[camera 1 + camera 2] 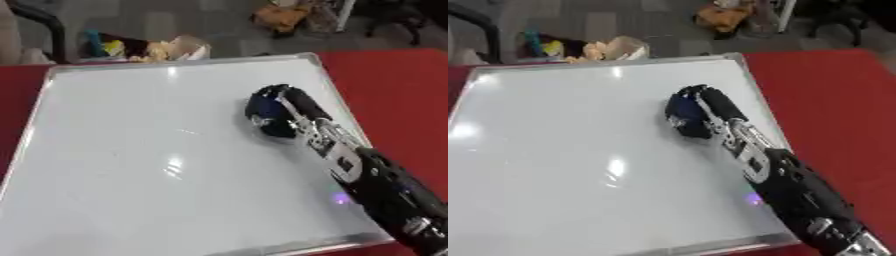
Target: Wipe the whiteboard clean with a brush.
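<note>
A large whiteboard (157, 150) with a silver frame lies flat on the red table and fills most of both views; its surface looks blank, with only light glare. My right hand (293, 102) reaches in from the lower right and rests on the board's right part. Its fingers are curled over a dark blue brush (262, 115), which is pressed against the board. The left hand shows in neither view.
The red table (402, 90) lies bare to the right of the board. Beyond the far edge, on the floor, sit a heap of coloured toys and bags (149, 47) and a yellow-brown bundle (284, 17). A dark chair frame (44, 22) stands at the far left.
</note>
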`<control>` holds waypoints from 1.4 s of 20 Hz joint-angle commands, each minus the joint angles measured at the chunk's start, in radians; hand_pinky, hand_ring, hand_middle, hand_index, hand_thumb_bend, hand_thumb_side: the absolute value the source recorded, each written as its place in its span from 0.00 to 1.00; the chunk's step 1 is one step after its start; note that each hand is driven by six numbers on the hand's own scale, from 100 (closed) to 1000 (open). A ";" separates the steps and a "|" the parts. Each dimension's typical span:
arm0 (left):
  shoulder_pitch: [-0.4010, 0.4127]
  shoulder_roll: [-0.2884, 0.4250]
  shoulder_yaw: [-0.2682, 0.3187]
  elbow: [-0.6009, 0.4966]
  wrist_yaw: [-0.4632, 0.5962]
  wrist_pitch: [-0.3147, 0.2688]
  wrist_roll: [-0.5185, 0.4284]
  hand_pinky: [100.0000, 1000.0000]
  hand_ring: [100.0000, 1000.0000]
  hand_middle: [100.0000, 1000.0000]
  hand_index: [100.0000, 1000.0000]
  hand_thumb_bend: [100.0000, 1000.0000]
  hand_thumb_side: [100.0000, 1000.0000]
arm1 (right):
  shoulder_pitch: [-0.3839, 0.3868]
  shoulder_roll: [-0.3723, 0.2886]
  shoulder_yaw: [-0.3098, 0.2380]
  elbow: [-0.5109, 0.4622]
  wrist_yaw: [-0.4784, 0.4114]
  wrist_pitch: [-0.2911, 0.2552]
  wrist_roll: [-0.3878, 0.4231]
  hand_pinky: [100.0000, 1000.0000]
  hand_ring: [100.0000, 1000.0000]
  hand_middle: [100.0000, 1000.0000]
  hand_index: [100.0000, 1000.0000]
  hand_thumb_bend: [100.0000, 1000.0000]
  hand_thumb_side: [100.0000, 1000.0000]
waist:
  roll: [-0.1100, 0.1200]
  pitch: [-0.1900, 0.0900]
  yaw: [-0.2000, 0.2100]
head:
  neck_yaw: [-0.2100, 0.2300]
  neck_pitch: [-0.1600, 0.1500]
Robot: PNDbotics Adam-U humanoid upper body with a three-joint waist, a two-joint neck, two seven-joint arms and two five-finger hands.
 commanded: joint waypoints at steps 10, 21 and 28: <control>-0.001 0.010 0.005 -0.019 0.000 -0.001 0.001 0.37 0.55 0.46 0.61 0.23 0.91 | 0.079 -0.040 -0.050 0.083 -0.023 0.042 -0.022 0.46 0.72 0.56 0.83 0.28 0.51 | 0.013 -0.011 -0.015 | 0.009 0.001; 0.001 0.009 0.006 -0.019 -0.001 -0.001 0.001 0.37 0.55 0.46 0.61 0.23 0.91 | 0.090 -0.042 -0.086 0.131 -0.057 0.065 -0.053 0.45 0.72 0.56 0.83 0.30 0.52 | 0.015 -0.012 -0.023 | 0.012 0.003; 0.001 0.009 0.007 -0.019 0.000 -0.001 0.002 0.37 0.55 0.46 0.61 0.23 0.91 | 0.080 -0.035 -0.088 0.152 -0.057 0.063 -0.061 0.45 0.71 0.55 0.83 0.29 0.51 | 0.013 -0.014 -0.024 | 0.015 0.003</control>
